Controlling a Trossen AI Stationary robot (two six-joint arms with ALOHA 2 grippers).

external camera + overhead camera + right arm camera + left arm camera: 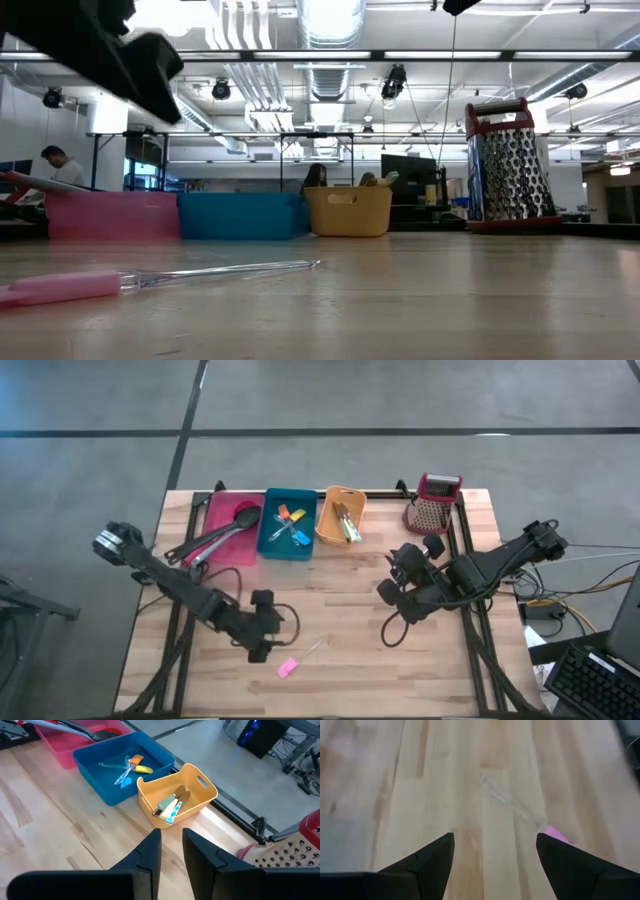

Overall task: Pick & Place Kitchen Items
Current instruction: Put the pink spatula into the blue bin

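Your left gripper [268, 644] hovers wide open, empty, beside the pink-headed tool [298, 659]. Your right gripper [171, 851] is nearly closed on nothing.

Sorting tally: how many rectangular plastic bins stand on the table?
3, in a row along the far edge: pink bin leftmost, blue bin in the middle, orange bin rightmost, beside the metal box grater.

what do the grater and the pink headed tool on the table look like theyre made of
Box grater: probably shiny metal, its perforated walls glinting, under a red top that looks plastic. Pink-headed tool: matte pink head, likely silicone; the thin see-through handle looks like clear plastic.
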